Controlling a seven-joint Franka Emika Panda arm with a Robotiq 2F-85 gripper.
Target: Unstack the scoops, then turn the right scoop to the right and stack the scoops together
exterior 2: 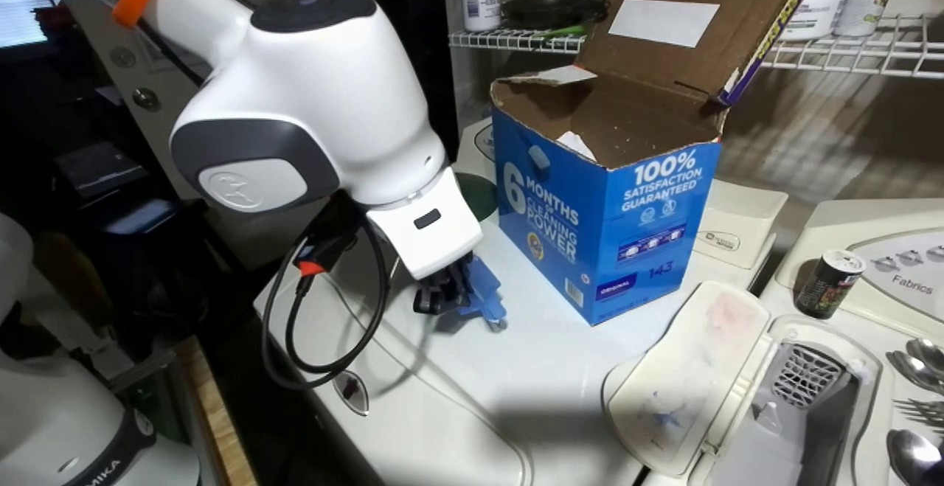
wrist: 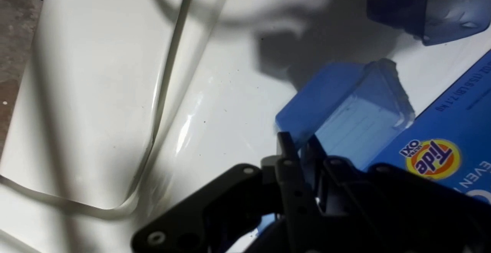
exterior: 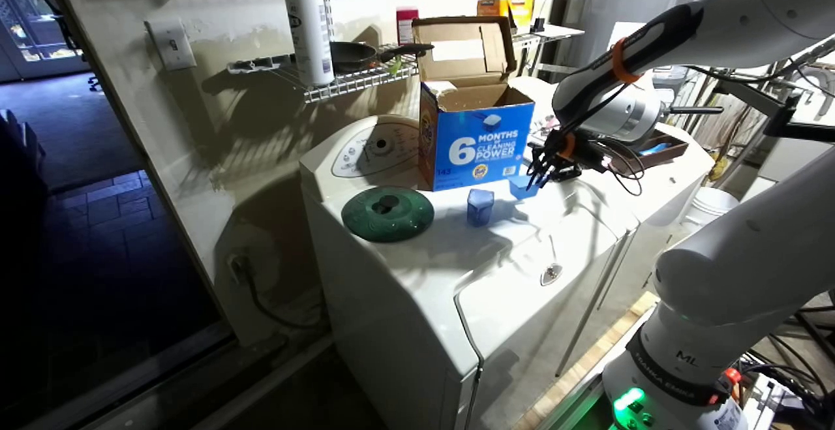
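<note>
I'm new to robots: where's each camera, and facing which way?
An exterior view: off the arm, facing the Tide box; arm, base at picture's right.
An exterior view: off the arm, facing the box and black can; arm, base at picture's left.
Wrist view: at the arm's end, facing down past the gripper at two blue scoops.
Both exterior views look down, sharing the "6 Months" panel.

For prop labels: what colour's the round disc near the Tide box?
The disc is dark green; best seen in an exterior view.

Scoops [wrist: 347, 107] are smooth plastic, the box [exterior: 483, 139] cardboard.
</note>
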